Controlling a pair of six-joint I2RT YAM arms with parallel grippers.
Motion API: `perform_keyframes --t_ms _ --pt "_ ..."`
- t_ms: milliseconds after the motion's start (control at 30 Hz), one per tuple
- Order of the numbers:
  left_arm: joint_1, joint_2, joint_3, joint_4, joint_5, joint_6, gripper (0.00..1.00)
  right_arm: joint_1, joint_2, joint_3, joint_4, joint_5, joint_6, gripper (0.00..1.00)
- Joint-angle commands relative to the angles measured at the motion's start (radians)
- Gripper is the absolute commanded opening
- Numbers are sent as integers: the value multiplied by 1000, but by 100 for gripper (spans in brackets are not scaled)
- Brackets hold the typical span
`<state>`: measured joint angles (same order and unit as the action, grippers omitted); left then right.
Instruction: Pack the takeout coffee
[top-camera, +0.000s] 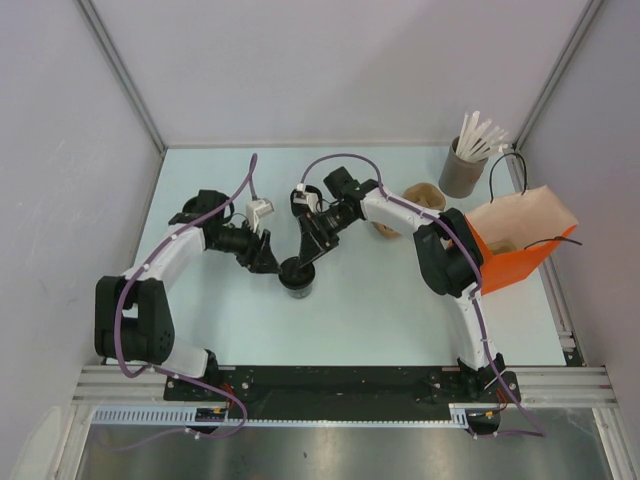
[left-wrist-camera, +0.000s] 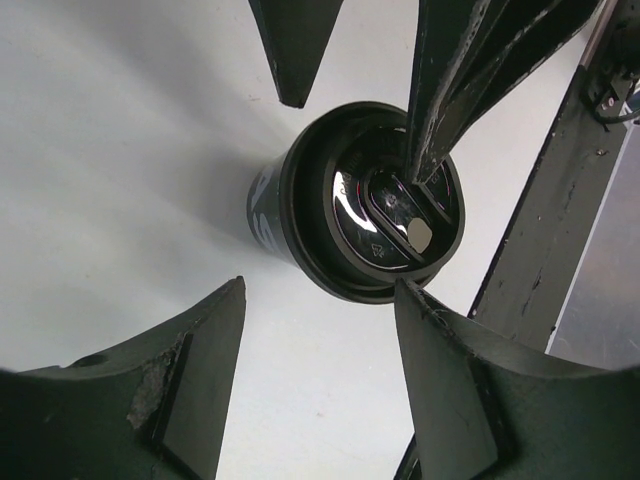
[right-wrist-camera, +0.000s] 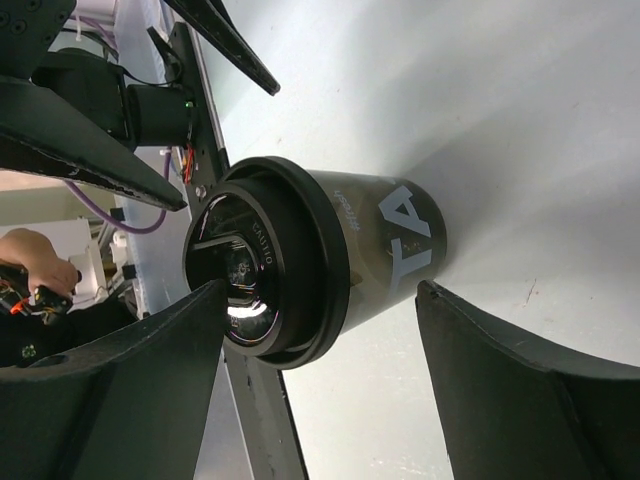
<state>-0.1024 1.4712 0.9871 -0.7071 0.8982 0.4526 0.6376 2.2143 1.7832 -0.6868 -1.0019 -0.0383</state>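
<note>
With left hand (left-wrist-camera: 320, 288) and right hand (right-wrist-camera: 320, 290) both wide beside the cup (top-camera: 297, 279), close one squarely below the lid (left-wrist-camera: 395, 205) before bagging.

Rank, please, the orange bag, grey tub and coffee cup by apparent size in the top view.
1. Orange bag
2. Grey tub
3. Coffee cup, partly hidden; close to the tub

Pale table (top-camera: 380, 320), grey walls (top-camera: 330, 60)

The black takeout coffee (top-camera: 297, 277) stands upright on the table (top-camera: 400, 320), lid (left-wrist-camera: 375, 225) fitted.
</note>
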Motion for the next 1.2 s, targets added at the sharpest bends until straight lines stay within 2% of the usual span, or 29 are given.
perform_keyframes --t_ms 0,300,633,1000,1167 --pt "-10 -54 -28 -6 33 54 66 4 -50 -10 -4 -1 -18 80" --pt "-40 -78 -57 -8 22 72 66 11 -18 -22 39 -12 17 71" --pt "-80 -58 -77 43 -16 28 66 16 -7 -45 46 12 11 60" --pt "-95 -28 -105 89 -116 -3 66 22 4 -94 64 55 0 49" --pt "-95 -12 -117 103 -160 3 65 28 7 -99 69 72 -3 47"
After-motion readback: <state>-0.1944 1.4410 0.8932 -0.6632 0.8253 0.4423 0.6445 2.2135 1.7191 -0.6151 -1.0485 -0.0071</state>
